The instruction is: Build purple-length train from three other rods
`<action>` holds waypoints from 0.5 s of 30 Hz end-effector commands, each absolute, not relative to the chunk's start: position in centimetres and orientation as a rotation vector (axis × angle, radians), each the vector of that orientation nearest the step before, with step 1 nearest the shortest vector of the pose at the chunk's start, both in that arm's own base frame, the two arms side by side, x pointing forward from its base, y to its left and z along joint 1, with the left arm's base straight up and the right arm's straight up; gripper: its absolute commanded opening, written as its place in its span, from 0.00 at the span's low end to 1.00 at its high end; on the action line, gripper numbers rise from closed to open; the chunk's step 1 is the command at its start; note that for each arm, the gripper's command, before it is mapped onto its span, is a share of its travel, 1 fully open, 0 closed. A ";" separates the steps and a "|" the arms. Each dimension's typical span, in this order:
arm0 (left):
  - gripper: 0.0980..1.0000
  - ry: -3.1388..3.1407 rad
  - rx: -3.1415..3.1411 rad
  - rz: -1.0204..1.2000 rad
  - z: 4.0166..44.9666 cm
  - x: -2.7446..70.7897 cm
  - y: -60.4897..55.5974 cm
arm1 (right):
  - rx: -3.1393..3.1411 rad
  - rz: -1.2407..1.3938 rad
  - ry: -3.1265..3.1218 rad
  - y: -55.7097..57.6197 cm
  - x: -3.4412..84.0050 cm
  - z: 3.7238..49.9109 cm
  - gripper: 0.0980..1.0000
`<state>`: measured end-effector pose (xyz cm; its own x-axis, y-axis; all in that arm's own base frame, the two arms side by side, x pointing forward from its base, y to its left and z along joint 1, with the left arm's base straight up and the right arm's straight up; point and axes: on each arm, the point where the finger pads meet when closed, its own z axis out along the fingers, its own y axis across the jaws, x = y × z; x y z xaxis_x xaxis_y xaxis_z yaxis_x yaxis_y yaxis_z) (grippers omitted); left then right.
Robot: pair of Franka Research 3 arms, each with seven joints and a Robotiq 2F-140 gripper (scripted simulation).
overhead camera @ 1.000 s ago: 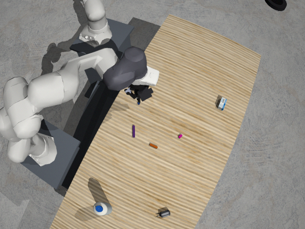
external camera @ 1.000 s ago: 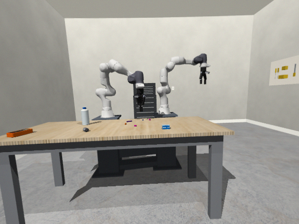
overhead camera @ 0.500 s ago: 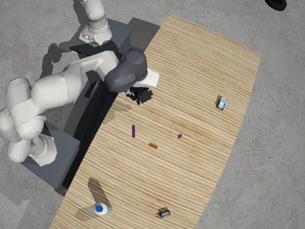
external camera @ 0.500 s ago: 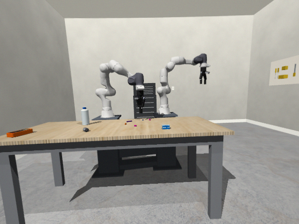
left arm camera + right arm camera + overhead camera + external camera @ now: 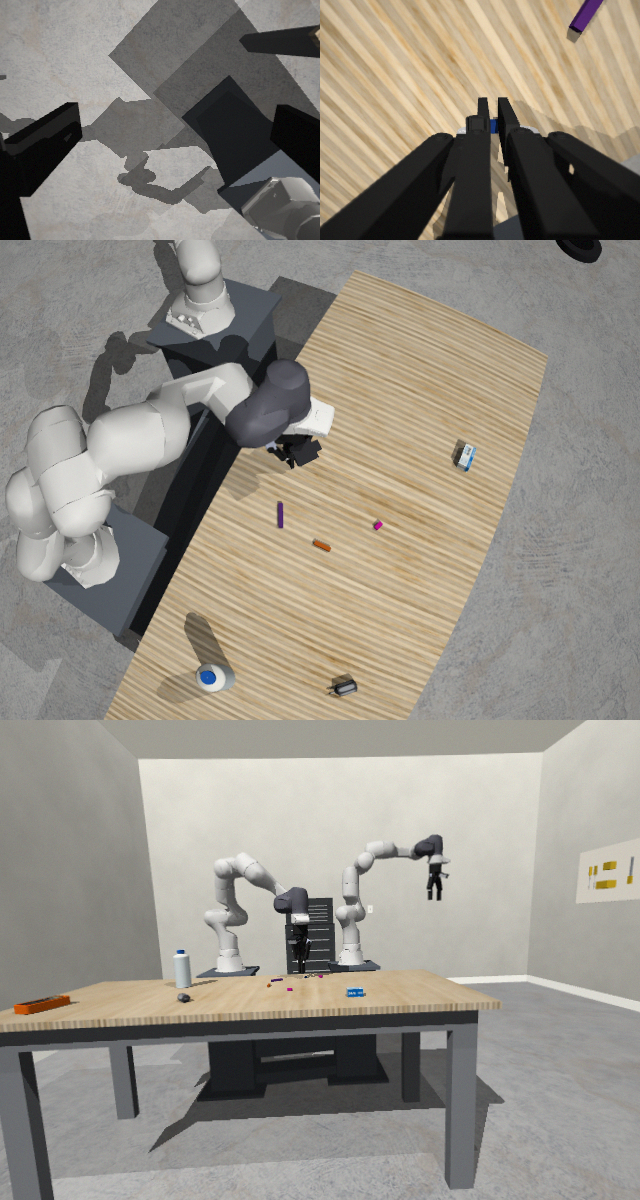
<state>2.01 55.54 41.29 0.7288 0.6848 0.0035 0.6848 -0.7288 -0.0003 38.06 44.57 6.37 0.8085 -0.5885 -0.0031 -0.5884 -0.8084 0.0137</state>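
Note:
The purple rod [image 5: 280,515] [image 5: 276,979] [image 5: 586,15] lies flat near the table's robot side. The orange rod [image 5: 322,545] [image 5: 268,985] lies apart from it. A magenta rod [image 5: 378,525] [image 5: 289,989] lies farther out. Another magenta rod [image 5: 320,976] and a blue rod [image 5: 306,976] lie close to my right gripper; that gripper hides both in the top view. My right gripper [image 5: 492,112] [image 5: 301,972] is shut on a small blue rod [image 5: 494,126] above the table. My left gripper [image 5: 176,121] [image 5: 434,899] is open and empty, raised high away from the rods.
A white bottle [image 5: 212,678] [image 5: 182,971] with a blue cap, a dark mouse-like object [image 5: 345,687] [image 5: 183,997] and a blue and white box [image 5: 466,457] [image 5: 355,992] stand on the table [image 5: 392,627]. An orange tool [image 5: 41,1005] lies at one end.

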 end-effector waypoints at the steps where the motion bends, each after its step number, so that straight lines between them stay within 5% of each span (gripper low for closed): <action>1: 1.00 -1.151 -2.923 0.000 41.3 2.0 55.4 | 2.978 0.000 -1.000 44.9 38.4 5.4 0.03; 15: 1.00 -1.151 -2.923 0.000 41.3 2.0 55.4 | 2.978 0.000 -1.000 44.9 38.4 4.8 0.03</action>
